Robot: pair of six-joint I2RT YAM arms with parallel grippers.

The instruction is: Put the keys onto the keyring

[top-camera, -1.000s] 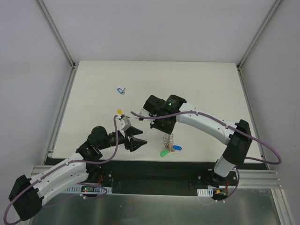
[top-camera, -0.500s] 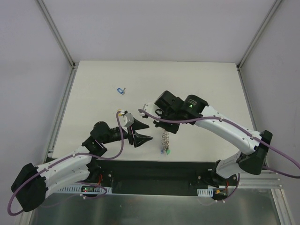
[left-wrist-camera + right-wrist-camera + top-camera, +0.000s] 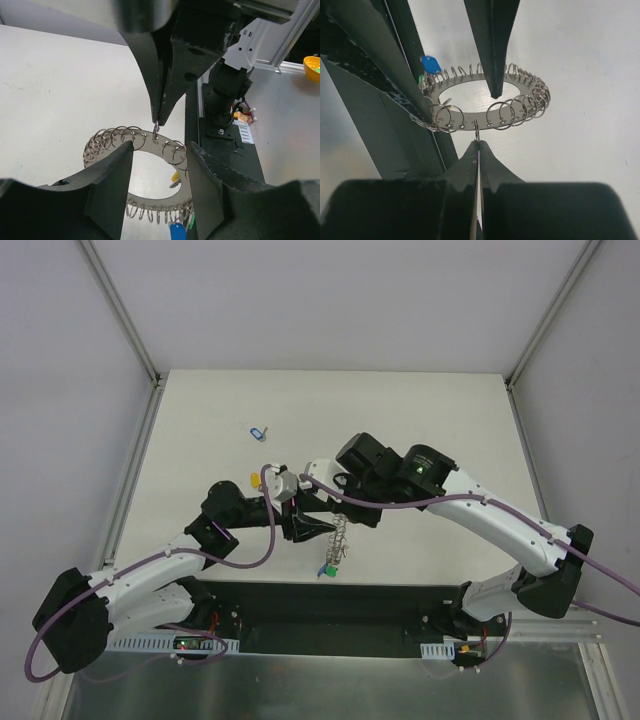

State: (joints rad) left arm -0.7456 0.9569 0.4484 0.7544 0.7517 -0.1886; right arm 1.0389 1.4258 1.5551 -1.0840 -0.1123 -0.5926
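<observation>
Keyring [image 3: 460, 84]: hung over the worktop [image 3: 420, 410], near centre, one wire loop clenched in the right gripper [image 3: 477, 142] jaws; left gripper [image 3: 159, 150] jaws released, astride its rim. Fitted, at least: green-tagged key [image 3: 421, 78], hung blue-tagged key [image 3: 431, 64]. Outstanding, far left on the worktop: yellow-tagged key [image 3: 255, 479], loose blue-tagged key [image 3: 258, 432].

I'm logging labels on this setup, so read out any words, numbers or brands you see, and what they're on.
No text can be read.
Keyring: bare metal, no marking shows.
Blue key tag: no print shows.
Base boards: any marking is too small to read.
</observation>
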